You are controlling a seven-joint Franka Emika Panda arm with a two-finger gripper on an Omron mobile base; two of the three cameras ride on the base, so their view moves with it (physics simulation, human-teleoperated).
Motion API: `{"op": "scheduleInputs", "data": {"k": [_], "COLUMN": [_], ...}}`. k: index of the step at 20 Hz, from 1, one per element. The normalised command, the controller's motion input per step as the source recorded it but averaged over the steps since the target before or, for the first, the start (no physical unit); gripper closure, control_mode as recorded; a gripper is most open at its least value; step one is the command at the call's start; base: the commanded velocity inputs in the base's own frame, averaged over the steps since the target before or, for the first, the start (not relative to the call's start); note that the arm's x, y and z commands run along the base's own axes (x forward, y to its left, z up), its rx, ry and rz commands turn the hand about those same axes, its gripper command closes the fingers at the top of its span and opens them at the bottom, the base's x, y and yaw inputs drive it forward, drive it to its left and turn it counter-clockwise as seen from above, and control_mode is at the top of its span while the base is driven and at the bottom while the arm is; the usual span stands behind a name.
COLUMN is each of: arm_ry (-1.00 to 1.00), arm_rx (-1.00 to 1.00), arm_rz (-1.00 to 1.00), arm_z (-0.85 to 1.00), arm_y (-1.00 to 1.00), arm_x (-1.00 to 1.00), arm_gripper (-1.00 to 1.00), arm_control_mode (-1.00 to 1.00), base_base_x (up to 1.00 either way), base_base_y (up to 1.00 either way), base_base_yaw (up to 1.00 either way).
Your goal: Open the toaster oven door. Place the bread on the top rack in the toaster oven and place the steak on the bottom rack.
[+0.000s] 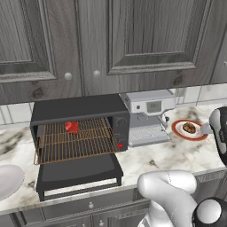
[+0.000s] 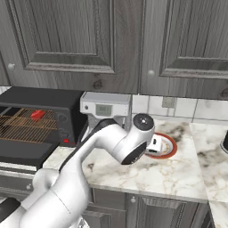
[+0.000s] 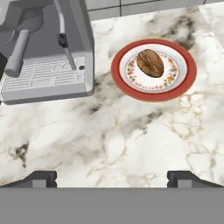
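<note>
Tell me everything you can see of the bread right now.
The bread is a small brown, oval roll with a darker, slightly mottled crust. It lies at the middle of a round plate with a red rim and a speckled white centre, on the marble counter to the right of the coffee machine. Nothing else touches it; the open tool hovers above, empty.

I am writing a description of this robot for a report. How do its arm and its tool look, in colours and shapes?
The arm is glossy white, built of thick rounded tube segments with bulging elbows. Its joints are dark grey to black, and one joint ends in a round pale grey cap. No cables are visible, but one black joint cap has small pale markings. The tool shows two small, dark grey, blocky fingertips.
</note>
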Motion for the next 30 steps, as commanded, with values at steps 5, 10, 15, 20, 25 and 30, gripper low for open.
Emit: {"op": "scheduleInputs", "data": {"k": [5, 10, 15, 20, 25, 30], "arm_ry": [0.00, 0.00, 0.00, 0.00, 0.00, 0.00], "arm_rx": [0.01, 0.00, 0.00, 0.01, 0.05, 0.06], "arm_rz": [0.00, 0.01, 0.07, 0.15, 0.08, 0.01], "arm_z": [-0.09, -0.16, -0.21, -0.16, -0.11, -0.08], "arm_y": [-0.04, -0.15, -0.24, -0.20, -0.11, -0.01], "arm_x": [0.53, 0.37, 0.28, 0.26, 0.27, 0.30], "arm_gripper": [-1.00, -1.00, -1.00, -1.00, -1.00, -1.00], "arm_control_mode": [-1.00, -1.00, -1.00, -1.00, -1.00, -1.00], "base_base_x": [0.00, 0.00, 0.00, 0.00, 0.00, 0.00], "base_base_y": [0.00, 0.00, 0.00, 0.00, 0.00, 0.00], "base_base_yaw": [0.00, 0.00, 0.00, 0.00, 0.00, 0.00]}}
